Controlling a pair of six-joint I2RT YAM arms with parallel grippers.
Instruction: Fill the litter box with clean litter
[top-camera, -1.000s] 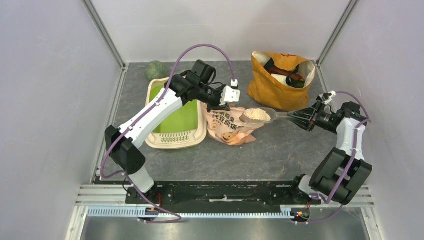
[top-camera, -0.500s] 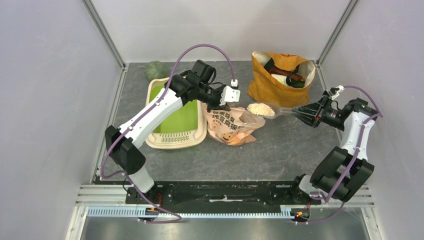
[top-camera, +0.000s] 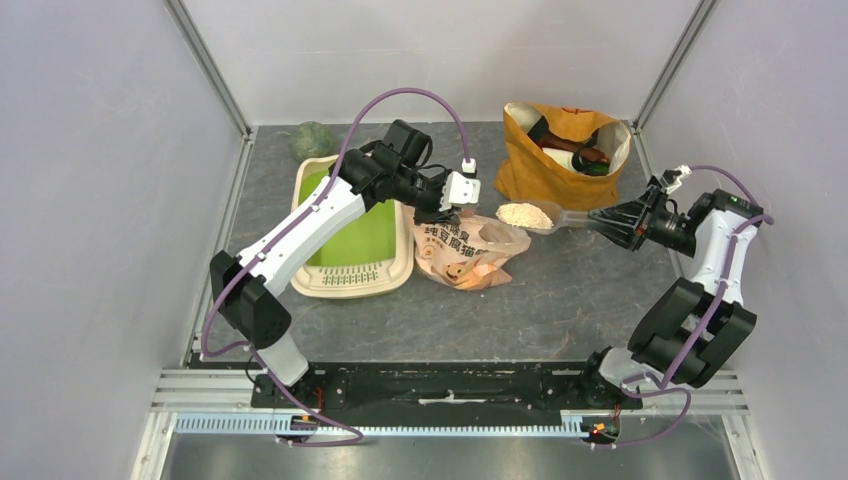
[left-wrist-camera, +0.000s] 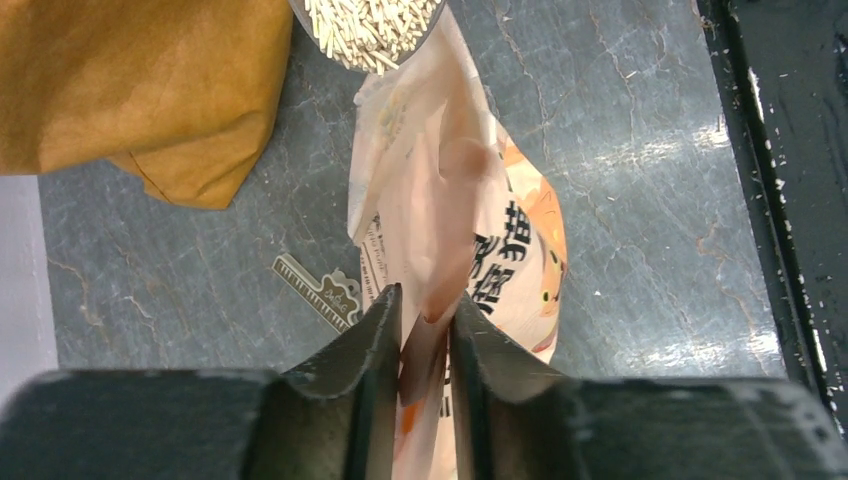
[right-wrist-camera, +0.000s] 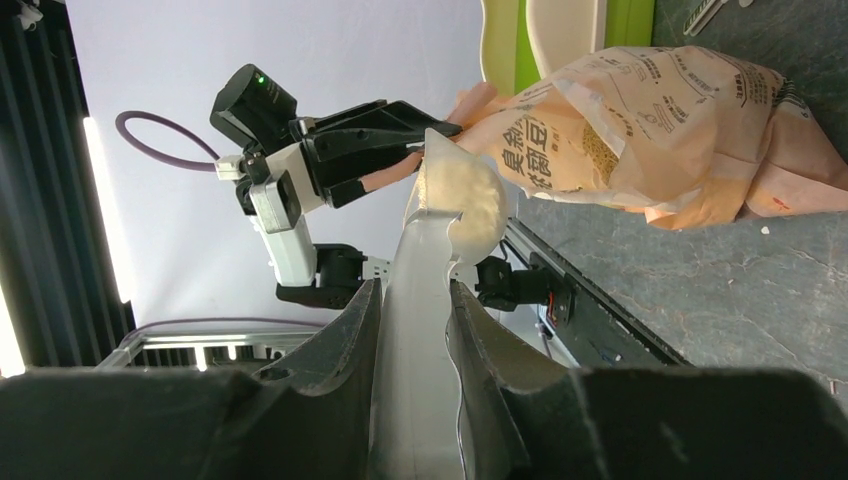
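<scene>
Your right gripper (top-camera: 612, 222) is clenched on the handle of the clear plastic scoop (top-camera: 556, 219), the handle running straight out between its fingers (right-wrist-camera: 340, 380) in the right wrist view. The scoop's bowl carries the clean litter (top-camera: 524, 214), a small heap of pale beige granules, held in the air over the 2 o'clock corner of the peach-orange printed plastic bag (top-camera: 465, 255) with the cartoon cat. None of that litter shows inside the cream plastic litter box (top-camera: 352, 280) with the bright green inside, which sits on the grey stone-patterned table (top-camera: 560, 300) at 9 o'clock from the peach bag, just beside it, its slotted ledge at the near end. Your left gripper (top-camera: 447, 210) reaches across the box to the bag's top; in the left wrist view its jaws stand only narrowly apart with the bag's upper film between them (left-wrist-camera: 425, 305), and you cannot tell whether they pinch it or merely flank it. The mustard-yellow fabric bag (top-camera: 560, 180) stands at 1 o'clock from the peach bag, near the scoop's bowl. A dark green round object (top-camera: 312, 138) lies at 12 o'clock from the litter box, in the far left corner.
</scene>
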